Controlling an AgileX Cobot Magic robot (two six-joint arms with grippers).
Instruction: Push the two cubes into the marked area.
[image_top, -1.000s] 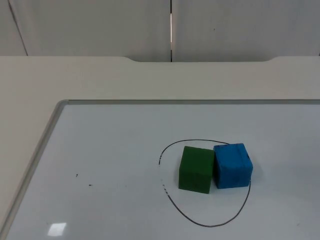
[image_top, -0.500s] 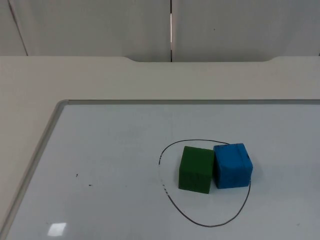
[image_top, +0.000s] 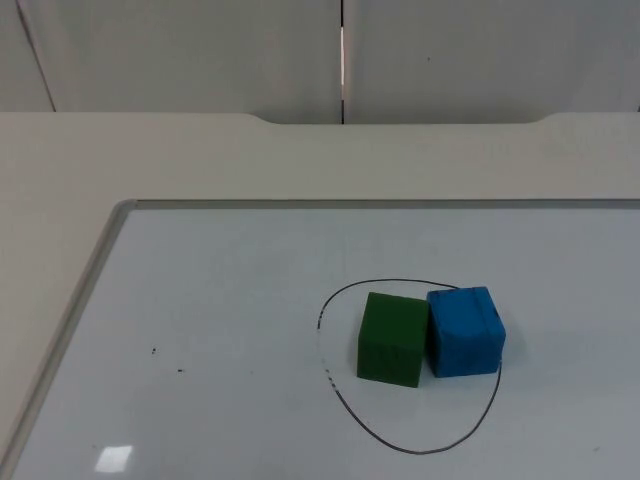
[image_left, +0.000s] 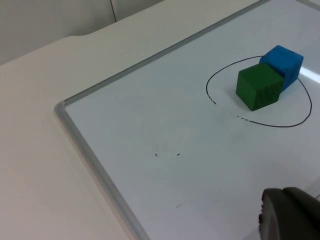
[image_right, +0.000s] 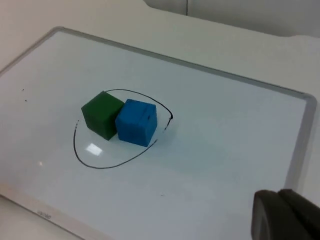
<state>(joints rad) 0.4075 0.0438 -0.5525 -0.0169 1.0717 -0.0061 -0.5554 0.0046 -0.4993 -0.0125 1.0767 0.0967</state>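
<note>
1. A whiteboard (image_top: 220, 330) is lying flat on the desk (image_top: 200, 160), its metal frame running along its far and left edges.
2. A hand-drawn black loop (image_top: 345, 405) is marking the area on the whiteboard, with a few small dark specks (image_top: 154, 351) sitting well apart from it toward the left frame.
3. The green cube (image_top: 392, 338) is sitting inside the loop.
4. The blue cube (image_top: 465, 331) is touching the green cube's right side and is resting over the loop's far right line.
5. The left gripper (image_left: 287, 212) is hanging off the cubes; its fingers are shut.
6. The right gripper (image_right: 282, 215) is moving, its fingers also shut.
7. A grey partition wall (image_top: 200, 55) is standing beyond the desk's far edge.
</note>
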